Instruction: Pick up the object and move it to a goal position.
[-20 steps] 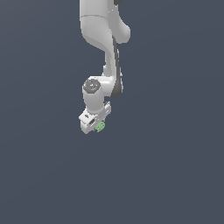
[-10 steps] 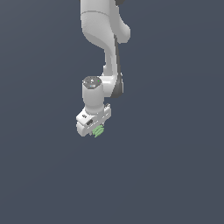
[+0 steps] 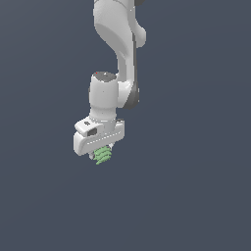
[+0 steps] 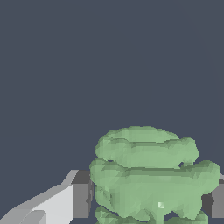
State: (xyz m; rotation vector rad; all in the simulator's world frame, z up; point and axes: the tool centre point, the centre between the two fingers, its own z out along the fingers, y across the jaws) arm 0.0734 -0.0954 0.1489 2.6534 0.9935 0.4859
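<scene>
The object (image 3: 103, 155) is a small light-green clump of ridged, finger-like segments. It hangs just under my white gripper (image 3: 101, 153) in the exterior view. The gripper is shut on it, and the gripper body hides most of the fingers there. In the wrist view the object (image 4: 153, 175) fills the space between the two dark pads (image 4: 81, 194), which press on its sides. The arm reaches down from the top of the exterior view. No goal marker shows in either view.
Only a plain dark blue-grey ground (image 3: 196, 186) shows around the arm. No other objects, containers or edges are in view.
The gripper with the green object in it has moved lower and toward the exterior view's left, and the wrist has turned a little. The grip has held.
</scene>
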